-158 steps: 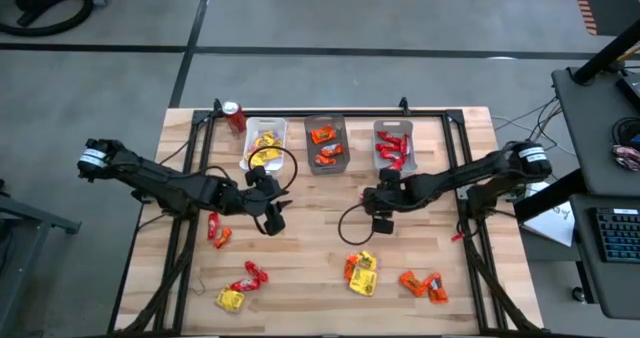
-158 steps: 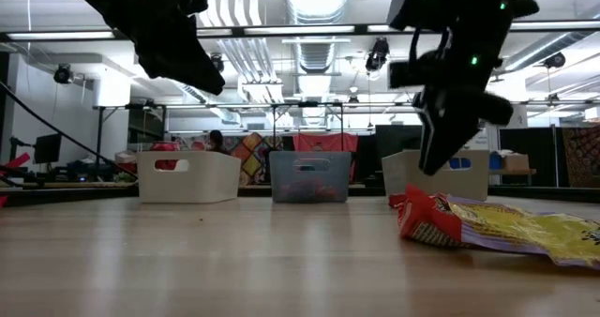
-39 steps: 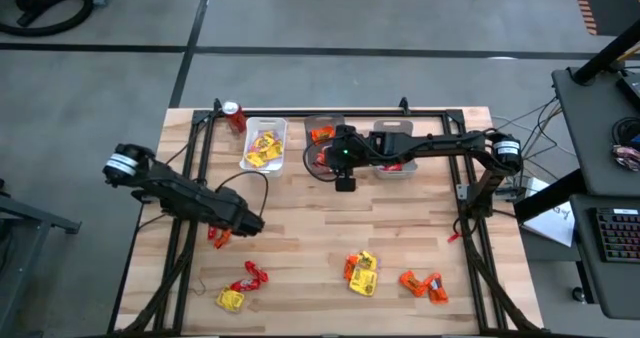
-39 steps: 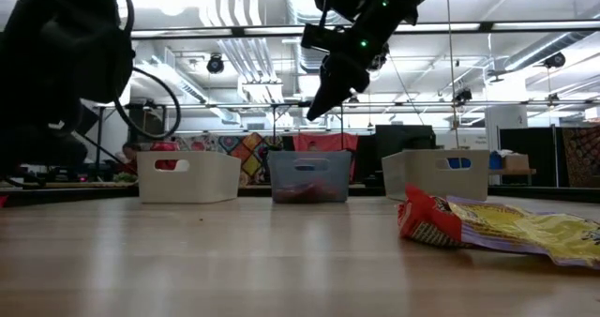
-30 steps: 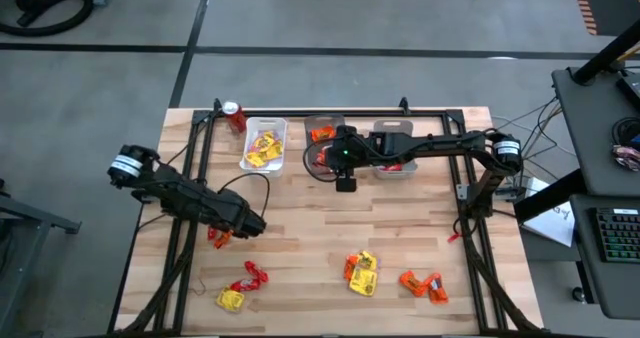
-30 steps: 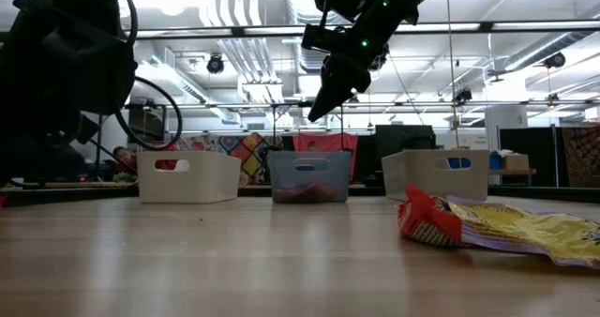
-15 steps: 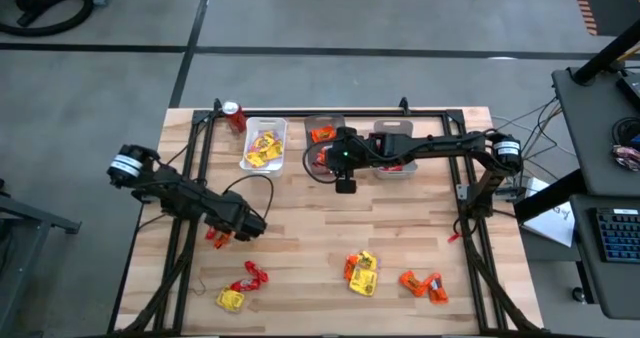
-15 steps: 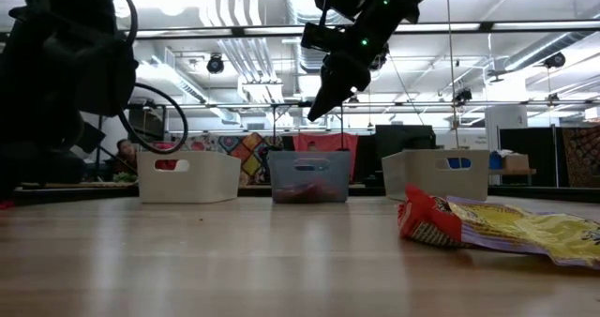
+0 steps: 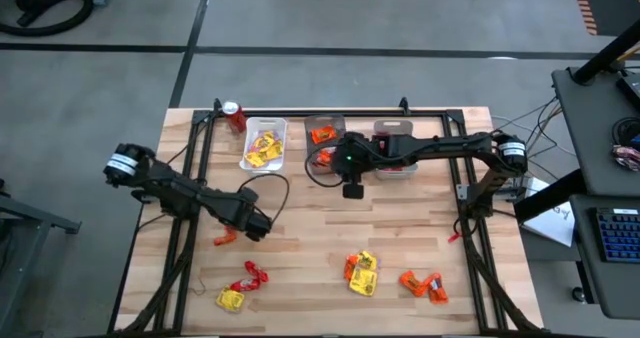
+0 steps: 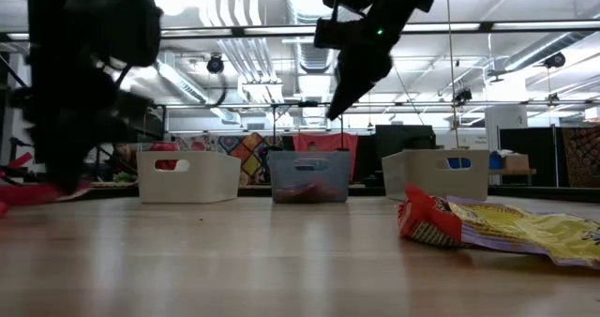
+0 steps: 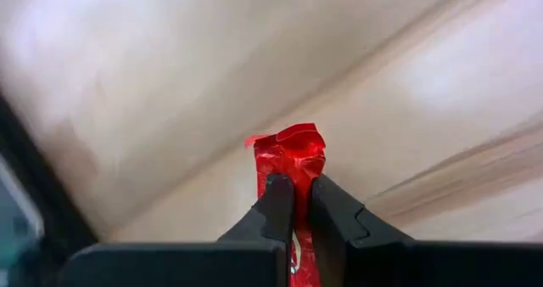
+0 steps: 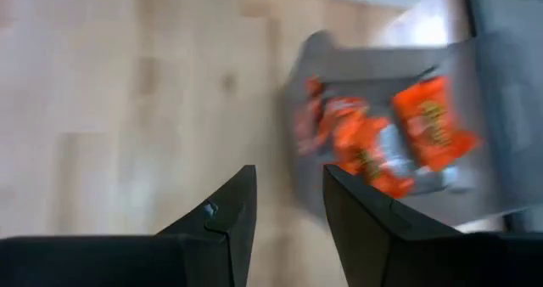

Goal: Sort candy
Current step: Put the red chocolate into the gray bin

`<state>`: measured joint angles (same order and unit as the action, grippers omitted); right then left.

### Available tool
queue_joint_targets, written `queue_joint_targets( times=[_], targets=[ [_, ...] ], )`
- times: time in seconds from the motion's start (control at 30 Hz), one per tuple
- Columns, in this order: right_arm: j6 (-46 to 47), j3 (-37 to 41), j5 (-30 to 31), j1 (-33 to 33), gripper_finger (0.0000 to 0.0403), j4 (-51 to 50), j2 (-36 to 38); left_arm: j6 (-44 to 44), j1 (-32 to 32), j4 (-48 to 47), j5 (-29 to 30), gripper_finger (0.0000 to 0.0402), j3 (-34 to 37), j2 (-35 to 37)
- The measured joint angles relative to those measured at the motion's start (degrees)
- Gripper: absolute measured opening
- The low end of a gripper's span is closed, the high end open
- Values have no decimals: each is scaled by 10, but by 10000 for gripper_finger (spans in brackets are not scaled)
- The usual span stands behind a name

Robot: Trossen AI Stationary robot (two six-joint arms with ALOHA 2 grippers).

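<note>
Your left hand (image 11: pixel 293 204) was clamped on a red candy (image 11: pixel 289 155), pinched at the wrapper's end so it lifts clean off the desk (image 9: pixel 300 248), left of centre in the high view. Your right hand (image 12: pixel 288 204) hung with fingers apart and empty, just below the grey middle bin (image 9: pixel 326 144), likely done dropping orange there. Count: three bins along the top; loose candy in three patches along the bottom, exact piece count unclear.
</note>
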<state>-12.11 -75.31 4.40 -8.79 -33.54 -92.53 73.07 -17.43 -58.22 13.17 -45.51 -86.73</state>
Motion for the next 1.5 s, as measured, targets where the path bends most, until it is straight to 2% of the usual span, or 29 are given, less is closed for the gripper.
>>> queue_joint_targets(
  times=[0.13,0.27,0.43,0.53,0.63,0.77,0.87,1.1,1.23,1.5],
  targets=[
    [37,11,-65,15,128,-10,22,-70,0,12,74,2,-44,19],
    [52,36,-74,46,128,20,33,-215,0,122,132,1,-73,50],
    [72,88,-74,89,128,133,34,-452,0,362,114,0,-69,88],
    [88,131,-74,115,128,246,34,-550,0,445,85,0,-67,90],
    [105,167,-74,137,128,362,34,-611,0,495,57,0,-67,82],
    [118,207,-74,157,128,511,30,-656,0,546,49,0,-66,65],
    [125,223,-75,165,128,559,30,-680,0,591,29,0,-66,56],
    [116,220,-91,177,128,572,29,-699,0,657,23,0,-65,39],
    [94,219,-92,185,121,581,29,-699,0,660,21,0,-65,34],
    [88,219,-92,186,39,575,29,-683,0,658,22,39,-65,37]
  ],
)
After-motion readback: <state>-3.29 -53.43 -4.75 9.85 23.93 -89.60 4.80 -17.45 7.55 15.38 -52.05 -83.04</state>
